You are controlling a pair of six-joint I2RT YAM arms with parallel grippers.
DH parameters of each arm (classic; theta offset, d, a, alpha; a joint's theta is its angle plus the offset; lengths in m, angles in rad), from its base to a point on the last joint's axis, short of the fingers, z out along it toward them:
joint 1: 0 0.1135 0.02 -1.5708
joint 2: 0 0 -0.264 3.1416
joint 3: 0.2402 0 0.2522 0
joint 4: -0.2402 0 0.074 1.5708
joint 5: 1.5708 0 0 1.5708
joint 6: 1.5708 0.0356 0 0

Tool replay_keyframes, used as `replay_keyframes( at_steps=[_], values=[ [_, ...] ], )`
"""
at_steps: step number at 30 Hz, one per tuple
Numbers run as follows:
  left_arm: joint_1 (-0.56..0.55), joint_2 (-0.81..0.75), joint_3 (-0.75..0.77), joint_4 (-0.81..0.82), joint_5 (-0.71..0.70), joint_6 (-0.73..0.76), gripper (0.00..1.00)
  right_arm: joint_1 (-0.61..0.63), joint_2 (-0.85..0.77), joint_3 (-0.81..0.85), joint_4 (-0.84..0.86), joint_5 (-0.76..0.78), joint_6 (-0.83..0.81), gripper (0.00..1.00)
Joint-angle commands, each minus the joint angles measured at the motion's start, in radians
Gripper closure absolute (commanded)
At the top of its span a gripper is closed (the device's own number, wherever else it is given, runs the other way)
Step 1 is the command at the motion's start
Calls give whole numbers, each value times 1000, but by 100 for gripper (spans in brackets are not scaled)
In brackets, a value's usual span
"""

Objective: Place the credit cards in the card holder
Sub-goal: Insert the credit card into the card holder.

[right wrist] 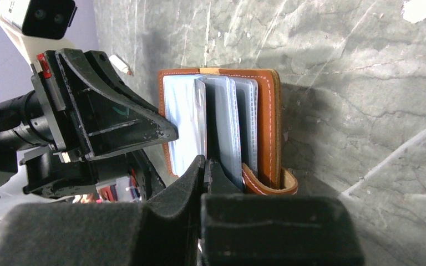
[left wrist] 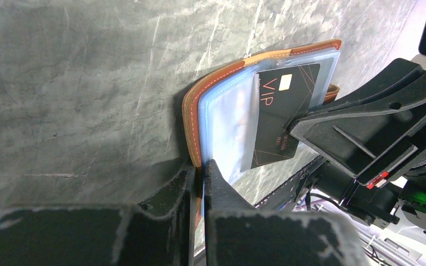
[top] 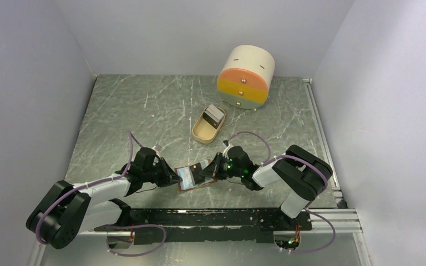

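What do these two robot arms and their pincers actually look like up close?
The left arm and right arm have chunky black joints and white segments, with purple cables looping alongside. The left claw and right claw are matte black with two wedge-shaped fingers, scuffed pale at the edges. A green light glows near the right wrist.

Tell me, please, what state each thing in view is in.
Left hand: shut on holder edge.
Right hand: shut on VIP card.
Holder: open, pockets fanned.
VIP card: partly in a pocket.
Tray: holds a stack of cards.
Drawer box: drawers shut.
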Motion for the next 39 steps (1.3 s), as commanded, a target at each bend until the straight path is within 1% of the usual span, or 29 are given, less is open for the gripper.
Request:
replay_keyframes(
  at_steps=[1, 13, 19, 24, 26, 27, 30, 32, 33, 36, 39],
  values=[
    [5, 2, -5, -2, -10, 15, 91, 10, 2, -17, 19, 3, 20, 100],
    [4, -1, 18, -32, -14, 24, 91, 14, -92, -33, -143, 63, -13, 100],
    [4, 8, 9, -10, 0, 16, 91, 31, -44, -26, -61, 21, 5, 100],
    [4, 9, -14, 36, 14, -5, 91, 54, -7, 0, -29, 14, 12, 99],
    [4, 9, -11, 39, 20, -7, 91, 55, -8, 9, -45, 15, 7, 97],
    [4, 7, -7, 35, 19, -6, 91, 56, -13, 17, -65, 17, -5, 94],
    [4, 6, 10, 22, 17, 2, 90, 55, -39, 39, -151, 41, -41, 81],
    [3, 3, 12, 19, 15, -3, 90, 55, -67, 51, -248, 74, -67, 74],
    [3, 1, 9, 22, 15, -3, 90, 56, -83, 57, -289, 93, -84, 72],
    [3, 0, 9, 18, 16, 0, 90, 55, -124, 76, -380, 128, -129, 69],
    [3, 0, 6, 19, 14, -2, 90, 55, -127, 93, -411, 139, -154, 67]
  ],
)
